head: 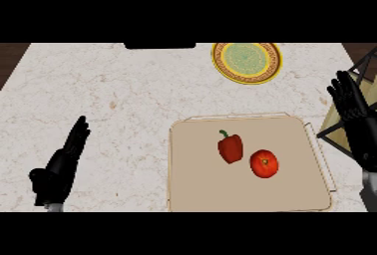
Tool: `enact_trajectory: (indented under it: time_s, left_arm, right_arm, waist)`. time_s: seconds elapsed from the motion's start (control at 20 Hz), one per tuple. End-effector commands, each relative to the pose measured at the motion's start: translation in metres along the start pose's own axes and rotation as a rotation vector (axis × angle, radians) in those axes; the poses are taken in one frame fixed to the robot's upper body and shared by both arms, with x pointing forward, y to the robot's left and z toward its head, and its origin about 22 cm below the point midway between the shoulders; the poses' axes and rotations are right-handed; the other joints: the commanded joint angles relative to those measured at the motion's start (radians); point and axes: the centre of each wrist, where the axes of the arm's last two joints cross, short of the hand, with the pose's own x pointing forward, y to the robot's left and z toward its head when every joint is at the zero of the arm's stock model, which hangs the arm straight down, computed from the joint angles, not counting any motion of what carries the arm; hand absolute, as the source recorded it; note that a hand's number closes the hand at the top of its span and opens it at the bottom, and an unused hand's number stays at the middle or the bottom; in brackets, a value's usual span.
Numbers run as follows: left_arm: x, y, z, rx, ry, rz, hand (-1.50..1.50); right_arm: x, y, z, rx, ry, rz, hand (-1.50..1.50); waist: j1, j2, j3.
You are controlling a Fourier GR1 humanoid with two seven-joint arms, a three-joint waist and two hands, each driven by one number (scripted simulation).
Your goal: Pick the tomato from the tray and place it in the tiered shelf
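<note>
Head view, big to small: pale marbled counter (110,89) fills the frame; beige tray (199,191) sits right of centre toward the near edge, its right rim just beside the tiered shelf (337,130), of which only a black frame and a tan level show at the right border; yellow-rimmed green plate (247,62) lies at the far side, apart from the tray, not involved. Right hand (350,102) is up at the right border over the shelf, fingers straight and spread, holding nothing; left hand (63,164) rests at lower left over bare counter, fingers straight and together, also holding nothing, well apart from the tray. On the tray: red bell pepper (230,148) near the middle, stem pointing away, and the tomato (264,164) just beside it to the right and nearer; whether the two touch, can't tell. Step in hand, my read: reach for the tomato, nothing grasped yet. Right hand is the obvious pick, closer to both tomato and shelf. To do it well: come in from above or from the tomato's right so fingers don't nudge the pepper, thumb one side and fingers the other, curl round the widest part since a round thing may roll on a flat tray, lift clear of the tray rim before swinging right, mind the black frame on the way in. How many levels the shelf has, can't tell
</note>
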Motion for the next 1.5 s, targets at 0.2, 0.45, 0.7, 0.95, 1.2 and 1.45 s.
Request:
enact_trajectory:
  time_s: [0.2,0.45,0.7,0.95,1.2,1.45]
  left_arm:
    - [0.041,-0.036,-0.056,-0.077,-0.116,-0.028,0.0]
    - [0.037,-0.031,-0.04,-0.096,-0.113,-0.016,0.0]
    - [0.038,-0.041,-0.049,-0.16,-0.101,0.002,0.0]
    - [0.032,-0.042,-0.063,-0.139,-0.08,0.01,0.0]
    - [0.033,-0.057,-0.044,-0.136,-0.096,0.002,0.0]
    - [0.033,-0.05,-0.05,-0.149,-0.084,0.001,0.0]
  right_arm:
    - [0.017,-0.022,-0.019,0.084,0.105,-0.04,-1.5]
    - [-0.021,-0.071,0.008,-0.188,0.214,0.382,1.5]
    - [-0.08,-0.011,0.037,-0.504,0.122,0.194,-1.5]
    - [-0.076,-0.027,0.057,-0.442,-0.024,-0.013,-1.5]
    - [-0.058,-0.03,0.064,-0.123,0.108,0.135,-1.5]
    - [0.0,-0.028,0.04,-0.026,0.161,0.288,-1.5]
  waist:
    - [0.009,-0.001,-0.006]
    - [-0.025,0.015,-0.021]
    - [0.007,0.004,-0.003]
    - [0.001,-0.002,-0.005]
    - [0.014,-0.005,-0.006]
    - [0.016,-0.005,-0.007]
